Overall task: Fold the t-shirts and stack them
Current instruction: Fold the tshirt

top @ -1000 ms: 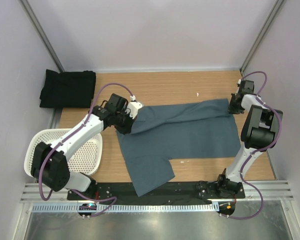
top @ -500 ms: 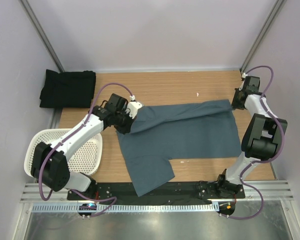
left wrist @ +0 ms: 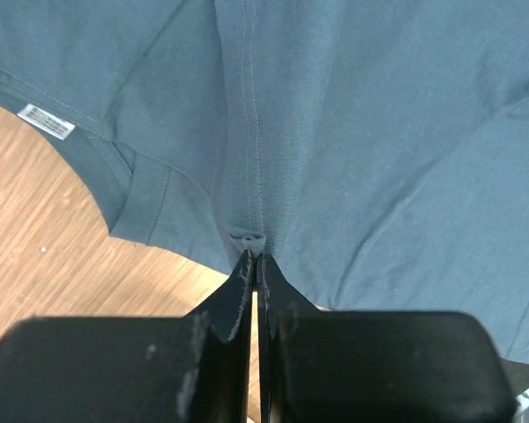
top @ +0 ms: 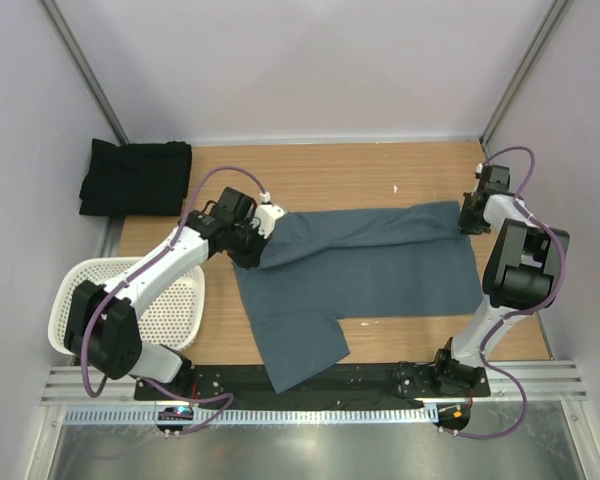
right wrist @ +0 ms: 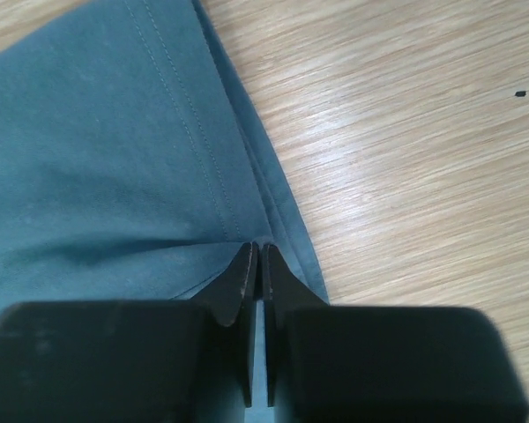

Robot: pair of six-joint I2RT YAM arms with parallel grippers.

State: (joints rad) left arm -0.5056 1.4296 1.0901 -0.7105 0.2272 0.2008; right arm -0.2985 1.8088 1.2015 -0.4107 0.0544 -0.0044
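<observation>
A black t-shirt [top: 135,178] is lying as a soft, folded, roughly rectangular bundle at the counter's [top: 330,170] far left corner, with its left part hanging past the edge. Nearer, a white perforated plastic basket [top: 170,300] with rounded corners is sitting at the left edge of the pale wood-grain counter. Just right of it, the left hand [left wrist: 255,262] is pinching the blue-grey t-shirt [top: 380,265], its two dark fingers pressed tight together on a small tuck of cloth at a double-stitched seam. A small white neck label [left wrist: 46,122] is showing beside the curved, ribbed collar. The blue-grey t-shirt is spreading across the middle of the counter as a smooth, matte knit sheet, with a long ridge running from the left hand to the right edge and a flap reaching down towards the near edge. At the counter's right edge, towards the far corner, the right hand [right wrist: 255,251] is clamping the stitched hem of the same t-shirt, with its fingers closed to a thin slit.
</observation>
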